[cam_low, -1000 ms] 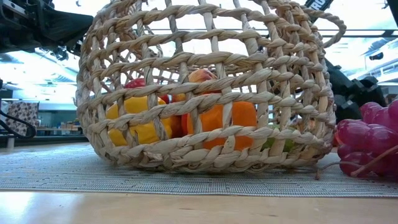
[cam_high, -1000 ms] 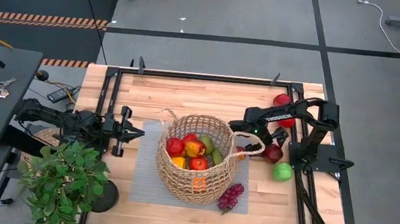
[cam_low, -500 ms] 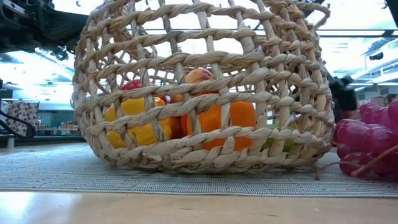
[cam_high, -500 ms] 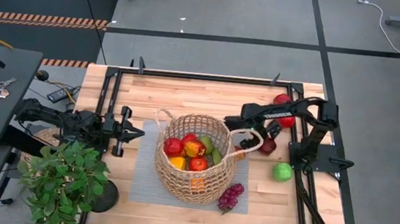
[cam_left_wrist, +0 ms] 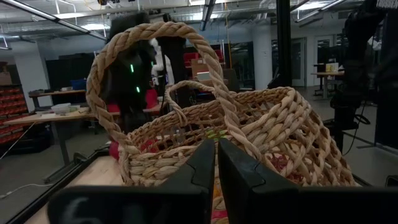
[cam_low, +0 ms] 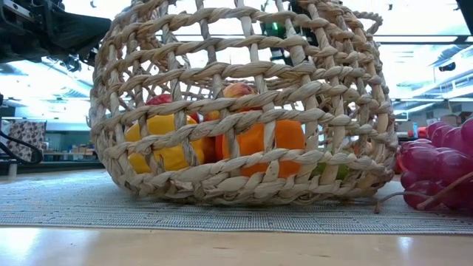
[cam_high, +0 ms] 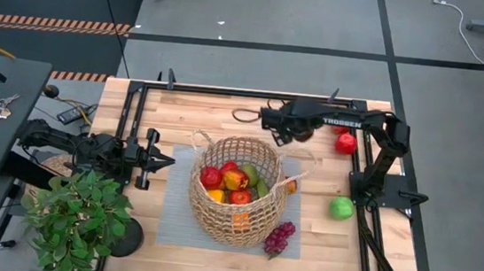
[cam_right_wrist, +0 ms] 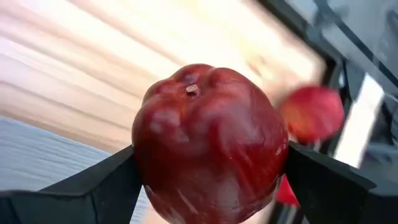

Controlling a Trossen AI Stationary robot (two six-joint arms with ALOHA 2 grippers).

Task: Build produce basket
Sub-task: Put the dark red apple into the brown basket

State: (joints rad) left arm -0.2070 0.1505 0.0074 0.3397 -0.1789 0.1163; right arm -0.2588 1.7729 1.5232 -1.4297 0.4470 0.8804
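Observation:
The tan wicker basket (cam_high: pixel 237 191) stands on a grey mat (cam_high: pixel 172 218) at mid-table and holds several toy fruits: red apples, a yellow piece and an orange one (cam_low: pixel 255 144). My right gripper (cam_high: pixel 272 122) is raised beyond the basket's far right side and shut on a dark red apple (cam_right_wrist: pixel 208 140). My left gripper (cam_high: pixel 158 159) is shut and empty, level, just left of the basket. Purple grapes (cam_high: pixel 278 237) lie at the mat's near right corner. A green apple (cam_high: pixel 341 207) and a red apple (cam_high: pixel 345 144) lie on the table at the right. My right gripper pinches the dark red apple between its two fingers (cam_right_wrist: pixel 93 186), one on each opposite side (cam_right_wrist: pixel 146 155). The apple's stem end faces the wrist camera. The apple is lifted clear of the table.
A potted green plant (cam_high: pixel 83 218) stands at the near left corner. A small orange piece (cam_high: pixel 290 186) lies against the basket's right side. A black frame rail (cam_high: pixel 228 92) runs along the far edge, with bare wood between it and the basket.
My right gripper has risen from the table right of the basket and gone toward the far and left edges with the dark red apple, ending beyond the basket's far right side. The basket shifted a little left, then came back.

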